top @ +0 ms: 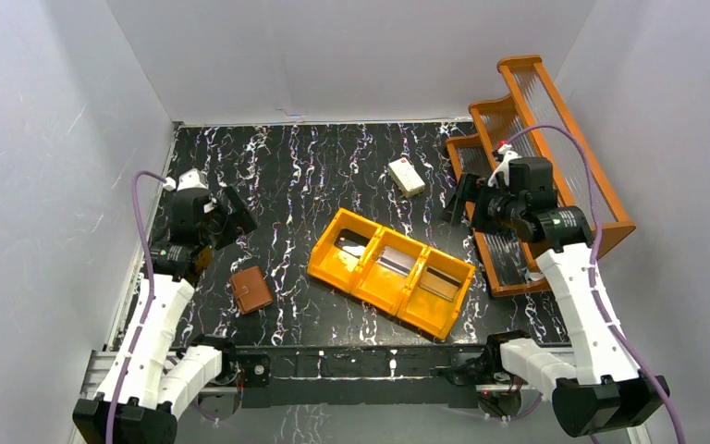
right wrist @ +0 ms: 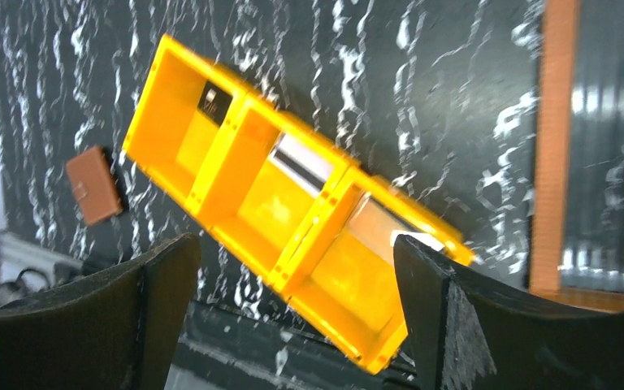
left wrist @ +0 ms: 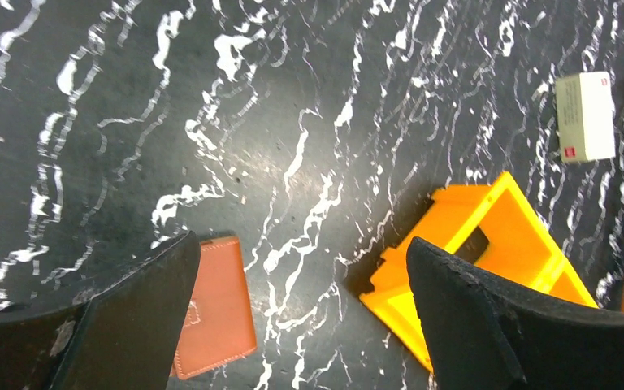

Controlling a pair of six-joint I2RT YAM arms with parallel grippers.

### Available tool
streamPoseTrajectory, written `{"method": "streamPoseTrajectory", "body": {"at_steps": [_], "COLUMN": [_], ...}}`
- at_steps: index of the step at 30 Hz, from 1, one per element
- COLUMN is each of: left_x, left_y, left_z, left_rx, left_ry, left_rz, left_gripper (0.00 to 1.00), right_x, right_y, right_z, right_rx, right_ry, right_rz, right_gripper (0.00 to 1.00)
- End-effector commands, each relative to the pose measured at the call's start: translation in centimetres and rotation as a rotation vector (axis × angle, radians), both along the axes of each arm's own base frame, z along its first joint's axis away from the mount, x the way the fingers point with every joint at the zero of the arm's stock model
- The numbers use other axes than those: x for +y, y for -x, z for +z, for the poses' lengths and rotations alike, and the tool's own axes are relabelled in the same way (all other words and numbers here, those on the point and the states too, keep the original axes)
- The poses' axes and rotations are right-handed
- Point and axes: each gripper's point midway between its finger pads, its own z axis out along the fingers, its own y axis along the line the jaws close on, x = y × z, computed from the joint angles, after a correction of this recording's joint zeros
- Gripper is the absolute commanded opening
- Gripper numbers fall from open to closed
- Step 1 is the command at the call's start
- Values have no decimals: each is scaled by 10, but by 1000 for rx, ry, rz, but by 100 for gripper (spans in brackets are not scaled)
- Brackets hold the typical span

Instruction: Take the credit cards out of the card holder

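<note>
A: What surrounds the scene?
B: Plain pale grey walls [top: 333, 55] close in the left, far and right sides, evenly lit.
A: And underneath?
B: A desk [top: 333, 176] of glossy black with white marble veins; a stepped brown wooden rack [top: 538, 97] stands at its far right.

- And the card holder [left wrist: 219, 301] lies shut, so its inside stays hidden; its left edge slips behind a finger [left wrist: 130, 317] of the left gripper [left wrist: 302, 248].
- Orange tray [left wrist: 500, 236], left wrist view: only the left end compartment shows, the rest sits behind the other finger.
- Credit cards [right wrist: 302, 160] in the tray: blurred in the right wrist view, print unreadable; the right-hand one is possibly grey.
- The middle of the tray's right end ducks behind a finger of the right gripper [right wrist: 294, 244].
- Cream box [left wrist: 585, 116]: red marks too small to read.
- Wooden rack [right wrist: 554, 146]: cut off at the right edge, out of focus.
</note>
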Motion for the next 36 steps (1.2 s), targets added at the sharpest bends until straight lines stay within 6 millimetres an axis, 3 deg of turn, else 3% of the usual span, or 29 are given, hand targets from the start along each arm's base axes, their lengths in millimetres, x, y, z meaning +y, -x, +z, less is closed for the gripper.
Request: {"method": "streamPoseTrajectory", "body": {"at_steps": [1, 5, 11, 21, 25, 31, 36], "left_x": [-26, -38, -47, -55, -48, -16, -28], "left_y": [7, 14, 18, 25, 25, 19, 19], "left_z": [-9, -19, -19, -26, -38, -52, -57], "left_rx": [-1, 52, 61, 77, 91, 91, 60], "left_ry": [132, 180, 217, 259, 244, 139, 118], "left_rz": [-102, -155, -203, -231, -183, -23, -156], "left_gripper": [98, 98, 98, 98, 98, 98, 98], "right_x": [37, 63, 89, 92, 102, 112, 120], "right_y": [24, 43, 63, 74, 72, 60, 50], "right_z": [-10, -33, -68, -135, -146, -148, -152], "right_rx": [102, 212, 313, 447, 461, 441, 431], "right_ry": [-69, 5, 49, 41, -18, -47, -46], "right_rz": [107, 103, 67, -145, -165, -174, -175], "right_gripper": [96, 96, 95, 98, 98, 98, 98]}}
